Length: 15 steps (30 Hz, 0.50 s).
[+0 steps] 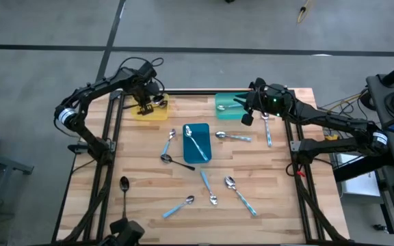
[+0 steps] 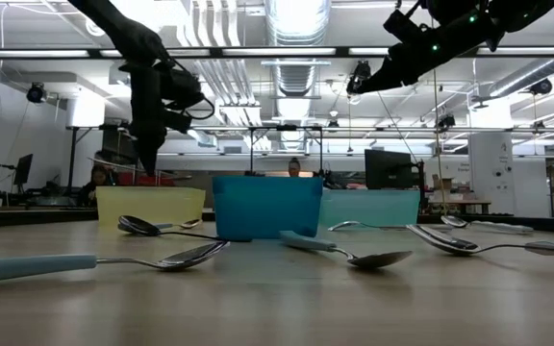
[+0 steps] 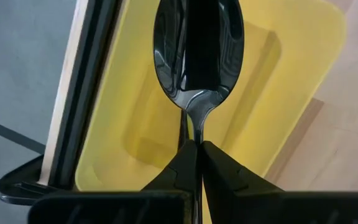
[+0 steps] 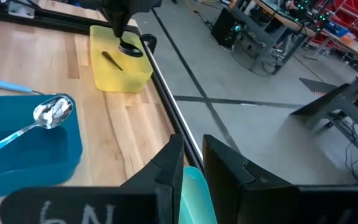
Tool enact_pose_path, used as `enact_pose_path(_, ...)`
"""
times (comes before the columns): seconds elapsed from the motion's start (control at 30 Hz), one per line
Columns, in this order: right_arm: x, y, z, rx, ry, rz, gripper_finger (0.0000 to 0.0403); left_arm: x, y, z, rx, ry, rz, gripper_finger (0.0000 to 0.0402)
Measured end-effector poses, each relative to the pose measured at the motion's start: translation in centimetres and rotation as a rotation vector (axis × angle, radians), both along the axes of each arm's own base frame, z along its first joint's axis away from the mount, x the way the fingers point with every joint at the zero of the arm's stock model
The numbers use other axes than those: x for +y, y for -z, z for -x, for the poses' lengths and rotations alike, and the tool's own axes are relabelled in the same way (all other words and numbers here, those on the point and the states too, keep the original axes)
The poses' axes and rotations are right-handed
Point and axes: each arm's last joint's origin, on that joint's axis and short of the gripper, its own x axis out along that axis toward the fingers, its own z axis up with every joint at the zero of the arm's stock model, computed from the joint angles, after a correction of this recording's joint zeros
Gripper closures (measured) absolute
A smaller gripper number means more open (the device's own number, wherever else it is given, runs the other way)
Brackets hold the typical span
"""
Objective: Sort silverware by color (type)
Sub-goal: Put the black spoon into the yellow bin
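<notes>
Your left pincer [image 3: 197, 149] is clamped on a dark spoon [image 3: 197, 50] by its neck, bowl pointing out ahead, hanging directly over the yellow tray [image 1: 149, 111] at the desk's far left corner; straight down is the drop

Right pincer [image 1: 247, 117] over the teal tray [image 1: 226, 102]; grip cannot be told

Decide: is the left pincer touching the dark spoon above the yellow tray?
Touching. The left wrist view shows the left pincer shut on the dark spoon at its neck, the bowl hanging over the yellow tray.
</notes>
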Motion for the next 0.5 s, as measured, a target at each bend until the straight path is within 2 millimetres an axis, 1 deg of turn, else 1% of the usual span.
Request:
enact_pose_path(0.2, 0.00, 0.00, 0.00, 0.003, -0.002, 0.005, 0.0351, 0.35, -0.09, -0.25, -0.028, -0.002, -0.036, 0.0401)
enact_pose_path(0.5, 0.00, -0.01, 0.00, 0.006, -0.004, 0.010, 0.0351, 0.39, -0.11, -0.28, -0.040, -0.039, -0.036, 0.0401)
